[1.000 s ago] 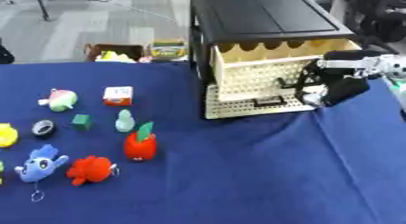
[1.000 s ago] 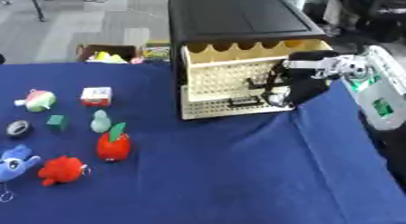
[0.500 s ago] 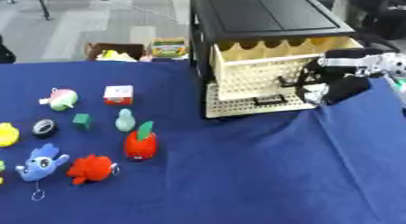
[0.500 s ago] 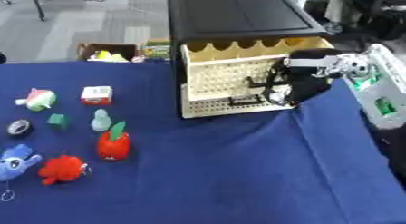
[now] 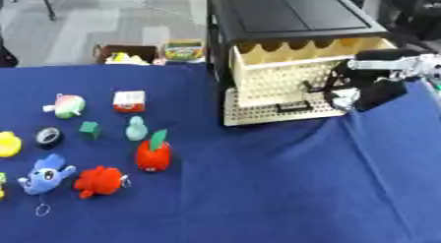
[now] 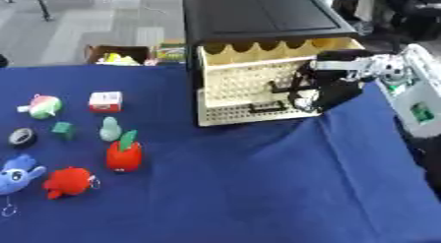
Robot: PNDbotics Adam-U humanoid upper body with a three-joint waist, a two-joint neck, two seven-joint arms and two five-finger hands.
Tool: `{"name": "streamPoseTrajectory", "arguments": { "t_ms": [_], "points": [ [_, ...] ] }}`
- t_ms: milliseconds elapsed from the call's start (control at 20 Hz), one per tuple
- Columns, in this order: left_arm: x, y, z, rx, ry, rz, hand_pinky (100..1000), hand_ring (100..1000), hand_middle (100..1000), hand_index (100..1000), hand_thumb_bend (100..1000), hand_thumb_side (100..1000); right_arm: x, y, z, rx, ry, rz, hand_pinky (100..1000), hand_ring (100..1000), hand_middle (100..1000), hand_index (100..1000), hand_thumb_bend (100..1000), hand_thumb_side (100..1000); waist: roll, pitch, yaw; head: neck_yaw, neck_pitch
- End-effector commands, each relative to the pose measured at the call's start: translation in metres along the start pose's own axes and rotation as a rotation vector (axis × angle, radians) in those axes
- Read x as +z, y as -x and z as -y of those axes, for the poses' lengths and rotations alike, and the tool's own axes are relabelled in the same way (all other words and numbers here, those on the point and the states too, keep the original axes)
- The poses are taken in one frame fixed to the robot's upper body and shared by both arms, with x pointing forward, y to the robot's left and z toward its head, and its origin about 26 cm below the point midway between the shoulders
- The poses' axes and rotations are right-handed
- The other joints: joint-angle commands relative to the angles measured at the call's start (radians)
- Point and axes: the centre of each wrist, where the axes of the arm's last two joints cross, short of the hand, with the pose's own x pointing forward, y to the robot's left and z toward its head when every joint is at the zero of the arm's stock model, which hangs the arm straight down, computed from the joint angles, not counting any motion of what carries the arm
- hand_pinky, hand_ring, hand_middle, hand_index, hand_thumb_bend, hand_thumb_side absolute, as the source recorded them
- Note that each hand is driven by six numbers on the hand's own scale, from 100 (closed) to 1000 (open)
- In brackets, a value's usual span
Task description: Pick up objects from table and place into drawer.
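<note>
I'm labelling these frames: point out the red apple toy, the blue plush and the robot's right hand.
red apple toy (image 5: 153, 157), left eye view, red body
blue plush (image 5: 45, 174), left eye view, head
right hand (image 6: 320, 92), right eye view, fingers at drawer front

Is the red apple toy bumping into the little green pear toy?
Apart. The left eye view shows a strip of blue cloth between the red apple toy and the green pear toy.

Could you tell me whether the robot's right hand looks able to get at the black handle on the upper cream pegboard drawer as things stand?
Probably yes. The right hand is already at the front of the upper cream pegboard drawer, beside its black handle, with nothing between them; whether its fingers have hooked the handle cannot be told.
</note>
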Motion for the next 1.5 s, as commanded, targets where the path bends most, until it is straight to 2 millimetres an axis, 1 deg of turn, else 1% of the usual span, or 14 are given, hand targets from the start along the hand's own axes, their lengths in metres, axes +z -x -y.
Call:
{"name": "streamPoseTrajectory", "arguments": {
  "t_ms": [50,200,400,700,900,1150,1500],
  "points": [
    [-0.007,-0.007,-0.002,-0.012,0.009,0.033,621,861,698,802,100,757,0.016,0.003,0.018,0.043,0.031,-0.015,100,110,100,461,108,548,0.001,-0.016,-0.003,0.003,0.002],
    [-0.008,-0.008,-0.002,-0.012,0.009,0.034,621,861,698,802,100,757,0.017,0.003,0.020,0.055,0.034,-0.010,100,110,100,461,101,546,0.002,-0.016,-0.003,0.002,-0.001],
    [-0.008,-0.007,-0.002,-0.010,0.010,0.034,621,861,699,801,100,757,0.014,0.002,0.018,0.048,0.025,0.014,100,108,100,464,100,536,0.002,-0.016,-0.002,-0.001,-0.002],
    [-0.008,-0.008,-0.002,-0.007,0.011,0.036,621,862,699,801,100,758,0.012,0.009,0.003,-0.005,-0.010,0.039,100,105,100,472,100,516,0.001,-0.014,0.003,-0.004,-0.002],
    [-0.008,-0.008,-0.001,-0.006,0.013,0.039,621,862,699,801,100,756,0.014,0.011,-0.004,-0.031,-0.022,0.057,100,102,100,480,100,506,0.006,-0.012,0.005,-0.007,-0.002],
    [-0.009,-0.008,-0.001,-0.007,0.011,0.045,621,862,700,801,100,751,0.016,0.010,-0.004,-0.033,-0.021,0.081,100,103,100,512,119,499,0.013,-0.010,0.004,-0.006,-0.002],
    [-0.010,-0.008,-0.001,-0.005,0.010,0.054,621,863,701,801,100,749,0.019,0.011,-0.004,-0.033,-0.019,0.088,100,105,100,521,135,501,0.016,-0.009,0.006,-0.007,-0.009]
  ]
}}
